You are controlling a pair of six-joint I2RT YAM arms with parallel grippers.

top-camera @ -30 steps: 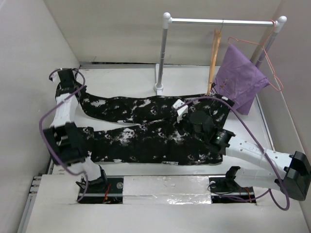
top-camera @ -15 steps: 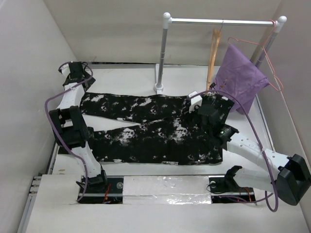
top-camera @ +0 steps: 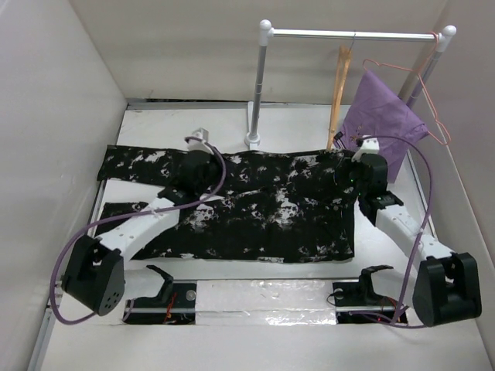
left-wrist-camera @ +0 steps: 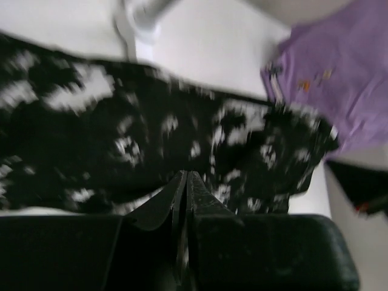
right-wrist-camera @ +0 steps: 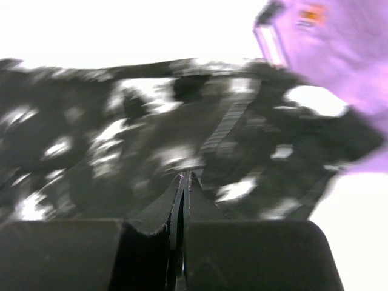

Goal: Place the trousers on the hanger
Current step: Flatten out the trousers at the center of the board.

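White table (top-camera: 232, 127) carries the trousers (top-camera: 263, 209) spread flat, the hanger (top-camera: 340, 85) up on the rail (top-camera: 348, 34); left gripper (left-wrist-camera: 185, 177) and right gripper (right-wrist-camera: 184, 177) hover clenched, empty, so a grasp likely comes next, needing opened jaws.

Top camera looks down from high behind the near edge, taking in the whole worktop (top-camera: 232, 127). Both wrist cameras ride low and close over the trousers (top-camera: 263, 209), blurred, facing far right; both catch the purple cloth (left-wrist-camera: 345, 79).
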